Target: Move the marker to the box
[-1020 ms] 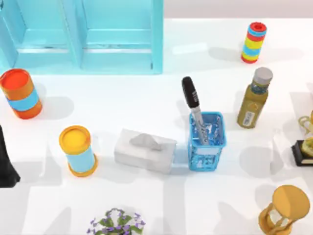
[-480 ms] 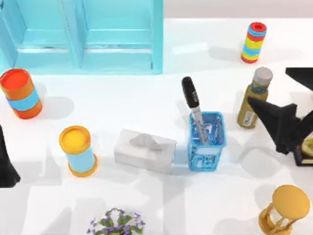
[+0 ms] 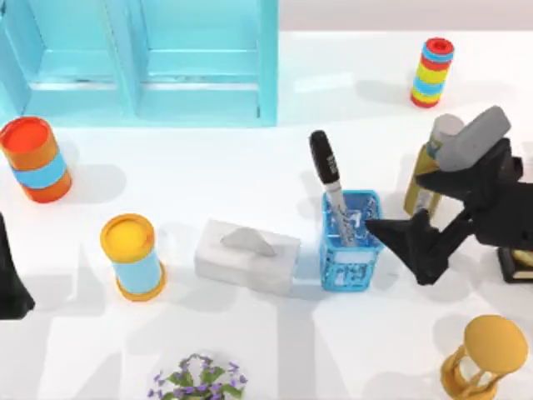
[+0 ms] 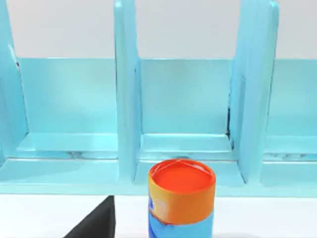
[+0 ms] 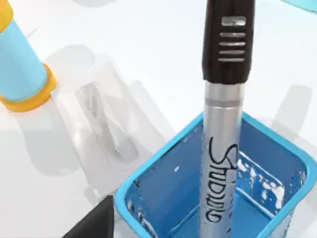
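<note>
The white table (image 3: 250, 350) carries everything, and the biggest thing on it is the turquoise shelf unit (image 3: 150, 62) along its far edge, toward the far left corner. The right arm reaches in from the table's right edge. Its black right gripper (image 3: 400, 237) hangs just beside the right wall of the blue mesh box (image 3: 351, 242), and its two fingers stand apart with nothing between them. The left gripper (image 3: 10, 275) sits parked at the left edge, and I cannot tell whether its fingers are apart or together.

A white tissue box (image 3: 247, 257) lies just left of the blue box, near the table's middle. An orange can with a blue band (image 3: 35, 158) stands near the left edge in front of the shelf. A yellow-topped can with a pale blue band (image 3: 133, 257) stands nearer the front left. A golden hourglass (image 3: 483, 358) stands at the front right corner. An olive bottle (image 3: 429, 175) stands near the right edge, partly behind the right arm. A striped cylinder (image 3: 433, 71) stands near the far right corner. A small purple-flowered plant (image 3: 198, 379) sits at the front edge.

The marker (image 3: 327, 179) stands in the blue mesh box, leaning toward the far edge, black cap up and grey barrel down inside. The right wrist view shows its barrel resting against the inside of the box.
</note>
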